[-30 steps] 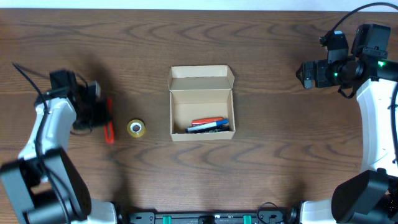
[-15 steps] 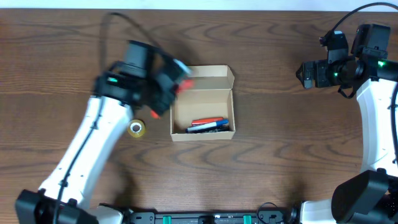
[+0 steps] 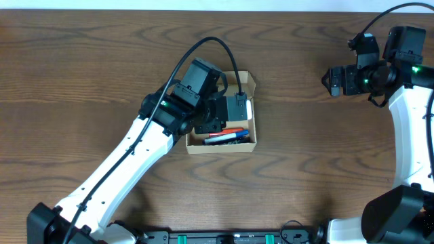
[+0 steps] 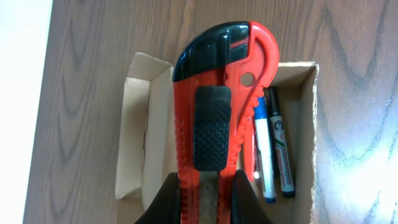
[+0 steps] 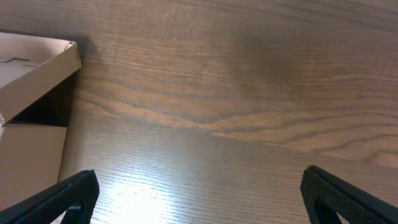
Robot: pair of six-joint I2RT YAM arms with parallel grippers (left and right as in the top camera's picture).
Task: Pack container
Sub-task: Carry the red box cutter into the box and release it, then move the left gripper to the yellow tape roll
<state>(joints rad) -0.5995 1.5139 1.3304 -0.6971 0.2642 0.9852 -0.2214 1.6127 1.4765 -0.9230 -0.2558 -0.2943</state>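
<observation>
- The container (image 3: pixel 224 146) sits open near the middle of the table (image 3: pixel 102 61), its flap lid folded back on the far side.
- Inside it, a few pens (image 3: pixel 227 135) lie along the near long wall. The left wrist view picks out a blue one (image 4: pixel 262 149) and a dark green-labelled one (image 4: pixel 281 155) side by side.
- Right over the container's opening is the left gripper (image 3: pixel 220 115), its two fingers (image 4: pixel 165 199) clamped on a red utility knife (image 4: pixel 217 87) with a black slider and a black nose.
- The knife lies along the container's long span, just beside the pens; whether it touches the floor of the box, I cannot tell.
- Well off to the container's right is the right gripper (image 3: pixel 330 79), its fingers (image 5: pixel 74 193) spread wide apart over bare wood with nothing between them. A corner of the container (image 5: pixel 31 68) shows at the edge of its view.
</observation>
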